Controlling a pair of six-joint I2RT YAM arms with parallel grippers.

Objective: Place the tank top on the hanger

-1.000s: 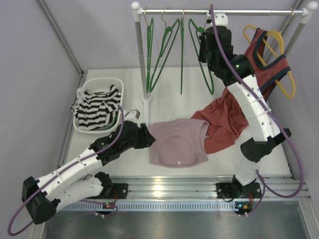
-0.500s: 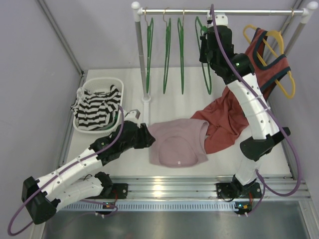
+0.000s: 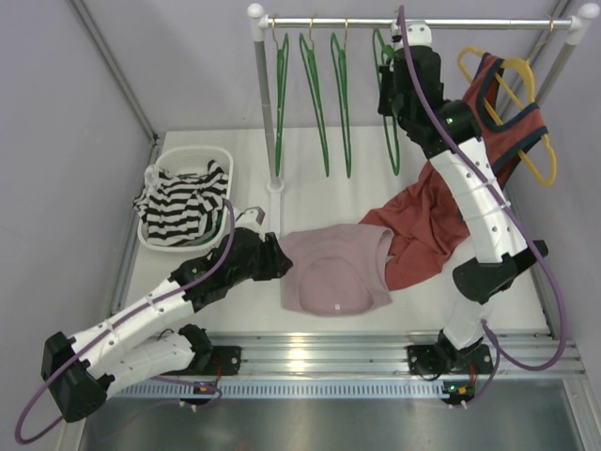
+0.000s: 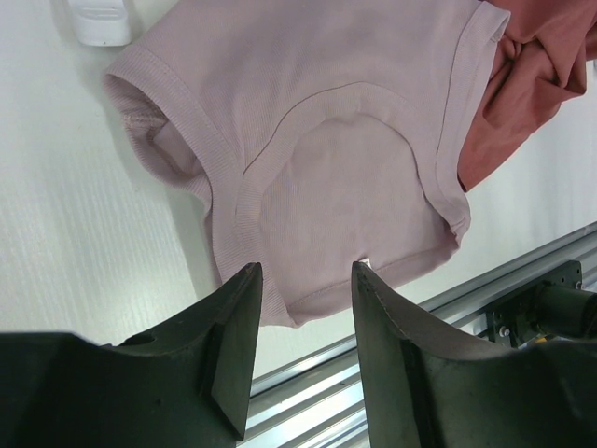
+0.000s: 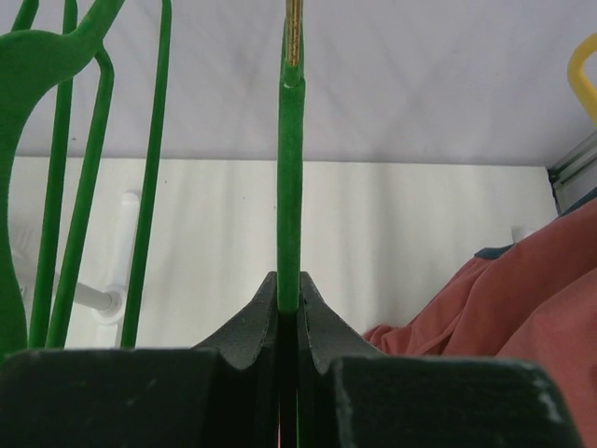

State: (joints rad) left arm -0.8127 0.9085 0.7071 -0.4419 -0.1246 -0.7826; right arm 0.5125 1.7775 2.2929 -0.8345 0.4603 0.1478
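Note:
The dusty-pink tank top [image 3: 336,272] lies flat on the white table, and in the left wrist view [image 4: 345,140] it shows its neckline and armholes. My left gripper [image 3: 280,261] is open and empty at the top's left edge; its jaws [image 4: 303,271] stand apart just above the hem. My right gripper [image 3: 387,86] is raised at the rail and shut on the rightmost green hanger [image 3: 392,141]. In the right wrist view the jaws [image 5: 289,280] pinch the hanger's green neck [image 5: 290,187] just below its brass hook.
Three more green hangers [image 3: 315,103] hang on the metal rail [image 3: 470,21]. A yellow hanger [image 3: 512,89] at the right carries a rust-red top [image 3: 512,132]; its cloth drapes onto the table [image 3: 423,235]. A white basket [image 3: 192,153] holds a striped garment at the left.
Two of the three free green hangers have swung to the right on the rail. My right gripper has stayed at about the same height with its hanger. The left arm and the tank top have not moved.

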